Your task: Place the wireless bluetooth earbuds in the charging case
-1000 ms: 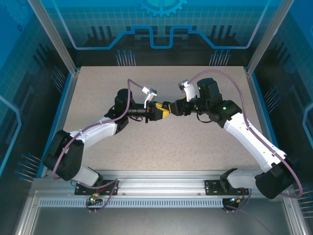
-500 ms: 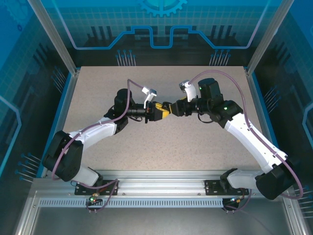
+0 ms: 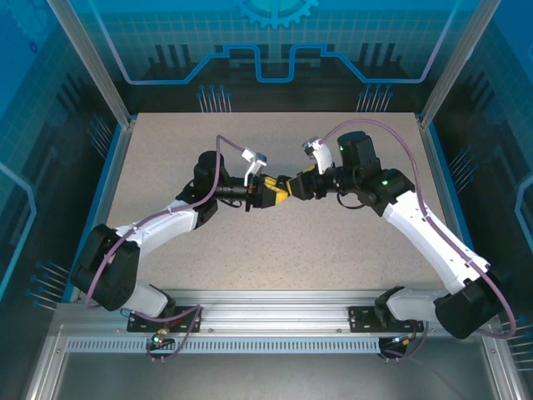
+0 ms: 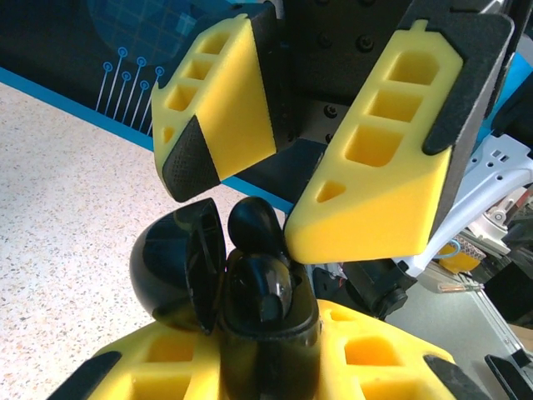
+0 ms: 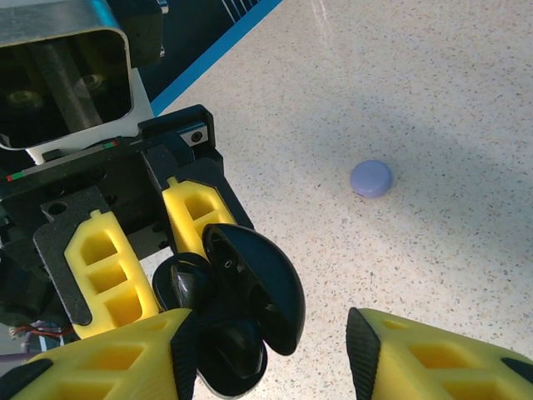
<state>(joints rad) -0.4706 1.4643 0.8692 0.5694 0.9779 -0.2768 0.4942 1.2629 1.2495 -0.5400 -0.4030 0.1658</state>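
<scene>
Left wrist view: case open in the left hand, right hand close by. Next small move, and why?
Probably ease the right hand in so a finger presses the raised small black earbud into the open round black charging case held in the left hand. That earbud seems to sit proud of the rim, and the right hand is open, gripping nothing.

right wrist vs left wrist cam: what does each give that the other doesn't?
Right wrist: a small lavender disc lying alone on the table. Left wrist: a clearer look into the open case, a black earbud sitting in it. Both: the case's raised lid, the left gripper shut on the case, the right gripper open at it.
</scene>
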